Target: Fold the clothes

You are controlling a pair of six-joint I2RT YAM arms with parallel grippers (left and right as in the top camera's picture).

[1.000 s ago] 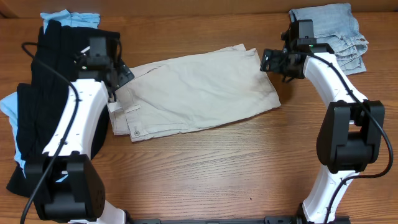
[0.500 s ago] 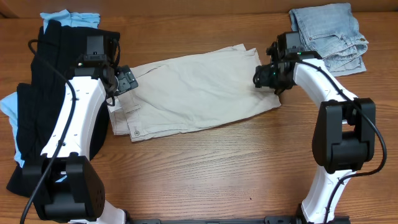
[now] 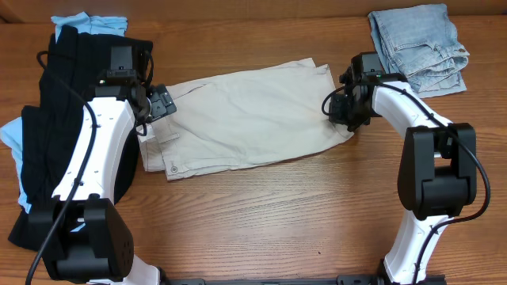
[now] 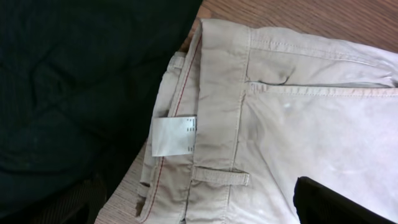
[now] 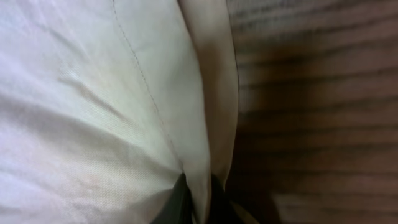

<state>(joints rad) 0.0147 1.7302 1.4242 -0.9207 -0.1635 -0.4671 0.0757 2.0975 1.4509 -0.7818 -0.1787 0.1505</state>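
Overhead top-down; wrist cams close on shorts [image 3: 245,119]

White over black.
My left arm [image 3: 91,154] and right arm [image 3: 408,99] were white-shelled, black-jointed, trailing thin black cables [image 3: 97,119]; left gripper [image 3: 162,103] and right gripper [image 3: 339,109] black.

At the hem of the shorts [image 3: 245,115], the right gripper [image 5: 198,198] is blurred and cropped. Above their waistband [image 4: 219,93], both fingers of the left gripper [image 3: 164,101] are seen.
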